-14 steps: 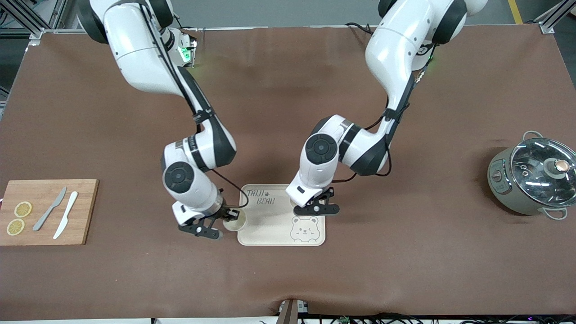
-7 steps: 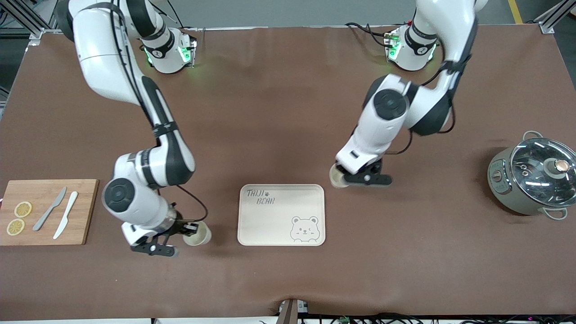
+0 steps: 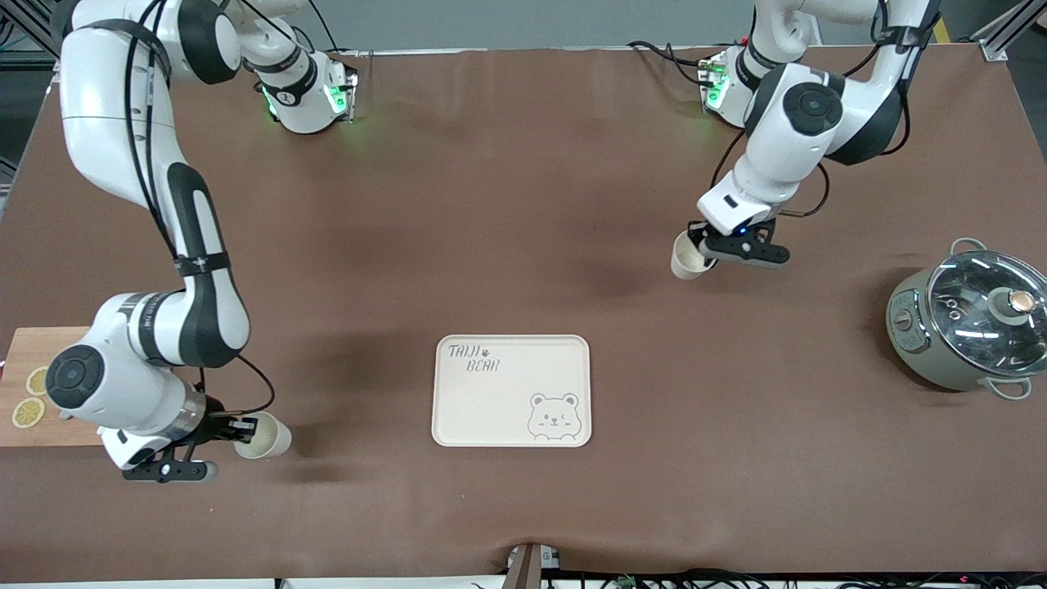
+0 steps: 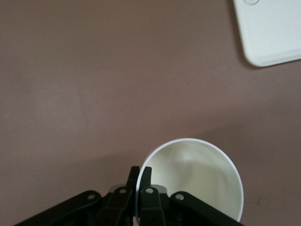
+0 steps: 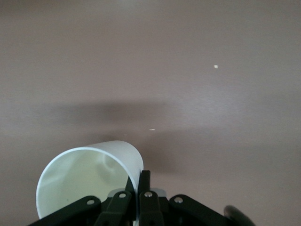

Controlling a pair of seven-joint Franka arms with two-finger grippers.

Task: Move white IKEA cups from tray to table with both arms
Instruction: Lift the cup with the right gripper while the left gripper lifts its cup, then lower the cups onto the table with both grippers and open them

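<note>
Two cream-white cups are held off the tray. My left gripper (image 3: 705,249) is shut on the rim of one cup (image 3: 685,260), one finger inside the wall and one outside. It holds the cup tilted over bare table between the bear tray and the left arm's base. In the left wrist view the gripper (image 4: 139,172) pinches the cup's (image 4: 202,174) rim. My right gripper (image 3: 231,431) is shut on the rim of the other cup (image 3: 266,438), tilted over the table beside the cutting board. The right wrist view shows that gripper (image 5: 141,177) pinching its cup (image 5: 84,179).
The cream bear tray (image 3: 491,401) lies empty at mid-table; its corner shows in the left wrist view (image 4: 273,33). A wooden cutting board (image 3: 20,348) with lemon slices lies at the right arm's end, partly hidden by that arm. A lidded grey pot (image 3: 969,327) stands at the left arm's end.
Both arms carried their cups off the tray and outward. The right gripper went toward the cutting board; the left gripper went toward its own base and the pot's end.
</note>
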